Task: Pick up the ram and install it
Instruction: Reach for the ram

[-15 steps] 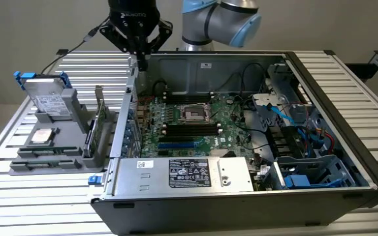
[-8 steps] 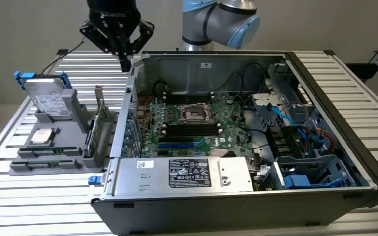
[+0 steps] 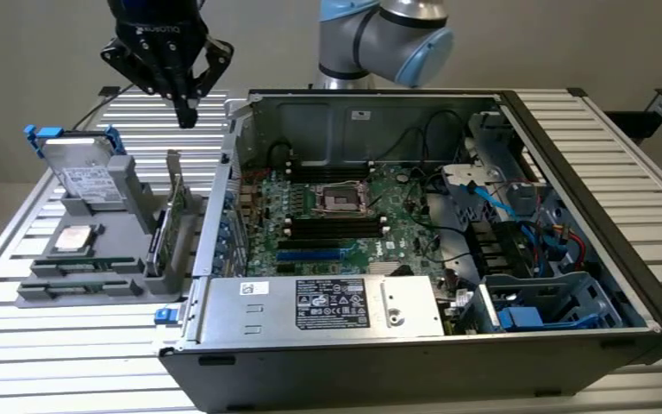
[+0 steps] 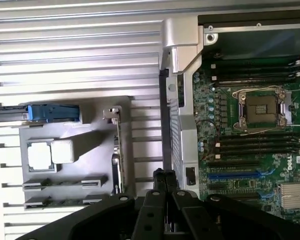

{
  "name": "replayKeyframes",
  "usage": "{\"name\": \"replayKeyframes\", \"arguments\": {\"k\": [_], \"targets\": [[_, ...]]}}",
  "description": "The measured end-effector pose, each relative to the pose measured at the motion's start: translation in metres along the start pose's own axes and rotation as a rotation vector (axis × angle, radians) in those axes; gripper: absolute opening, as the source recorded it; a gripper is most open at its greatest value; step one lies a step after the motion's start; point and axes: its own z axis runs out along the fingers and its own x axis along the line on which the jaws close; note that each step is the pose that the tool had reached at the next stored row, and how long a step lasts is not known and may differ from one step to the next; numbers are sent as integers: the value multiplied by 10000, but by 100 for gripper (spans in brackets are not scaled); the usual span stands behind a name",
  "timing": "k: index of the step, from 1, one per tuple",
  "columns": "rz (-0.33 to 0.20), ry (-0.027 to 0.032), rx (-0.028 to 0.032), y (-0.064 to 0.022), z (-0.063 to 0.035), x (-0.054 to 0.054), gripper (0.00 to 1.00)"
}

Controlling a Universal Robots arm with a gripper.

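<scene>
Hanging high over the slatted table (image 3: pixel 66 362) (image 4: pixel 75 50), the claw (image 3: pixel 186 116) (image 4: pixel 163 176) has its fingers pinched fully together with nothing between them. In the wrist view its tips sit above the gap between the gray holder (image 3: pixel 44 296) (image 4: pixel 85 145) and the outer wall of the computer case (image 3: pixel 423 371) (image 4: pixel 180 60), touching neither. Holder contents: a drive (image 3: pixel 84 172) (image 4: pixel 50 112) with blue clips stands on edge at the far end. A square processor chip (image 3: pixel 75 239) (image 4: pixel 40 155) lies flat in a pocket next to it. A card (image 3: pixel 173 216) (image 4: pixel 117 150) stands upright along the side nearest the case. The ram (image 3: pixel 84 266) (image 4: pixel 65 183) stands on edge in a groove at the near end, well apart from the claw and untouched. A second, similar stick sits in the groove just beside it. The case lies on its side, open upward, at the exterior view's right of the holder. Inside it, the green motherboard (image 3: pixel 412 216) (image 4: pixel 240 180) lies flat on the bottom with an open processor socket (image 3: pixel 343 198) (image 4: pixel 260 112) and rows of dark slots on both sides of it. Those slots look empty. A power supply (image 3: pixel 331 302) with a label sits along the near wall. Blue plastic cages (image 3: pixel 538 302) and cables fill the end at the exterior view's right.
</scene>
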Motion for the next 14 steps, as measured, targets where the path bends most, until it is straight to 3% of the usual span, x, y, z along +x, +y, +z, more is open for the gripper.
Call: {"name": "replayKeyframes", "arguments": {"k": [6,14], "targets": [[0,20,-51,-74,36,263,10],[-2,28,-65,-237,90,550,10]]}}
